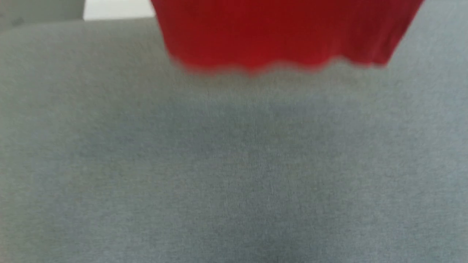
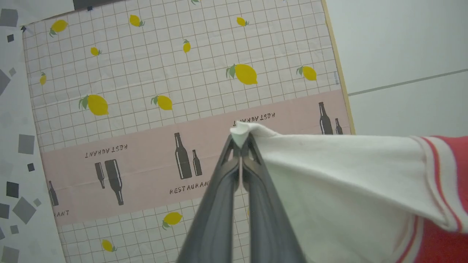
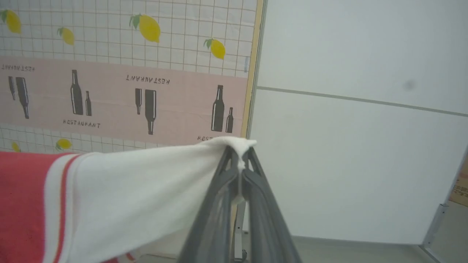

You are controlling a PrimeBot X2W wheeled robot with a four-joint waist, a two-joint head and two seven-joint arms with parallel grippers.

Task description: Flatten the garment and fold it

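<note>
- Head view: the garment [image 1: 285, 33] hangs in the air, red body dropping from the top edge, with its wavy hem [image 1: 278, 67] over the grey counter [image 1: 234, 175]. Can't tell if the hem touches the counter, it's all smeared.
- Left wrist view: the left tool [image 2: 240, 140] is squeezed together on the very tip of a white sleeve [image 2: 340, 175], with just a little nub of cloth poking past the fingertips. Right wrist view: the right tool [image 3: 239, 153] has the same pinch on the other sleeve [image 3: 146, 190].
- Biggest worry imo: so little cloth is pinched that the weight of the whole shirt could tug a sleeve out. If one side lets go, the thing swings down in a heap and flattening starts over.
- Holding it by the sleeve tips lets the body sag between them, and the striped trim [image 2: 435, 175] looks puckered at the seam. Lay it down like that and I'd expect tucked-under sleeves or wrinkled shoulders.
- If the two arms come down unevenly, the hem lands crooked and the shirt sits skewed.
- Lower it too fast, or without dragging it back, and the hem probably bunches under itself instead of rolling out flat.
- The lemon-print cloth [image 2: 146, 73] beyond the tools stops at a wooden edge [image 3: 252, 73]. Land too close to any edge and part of the shirt could hang off.
</note>
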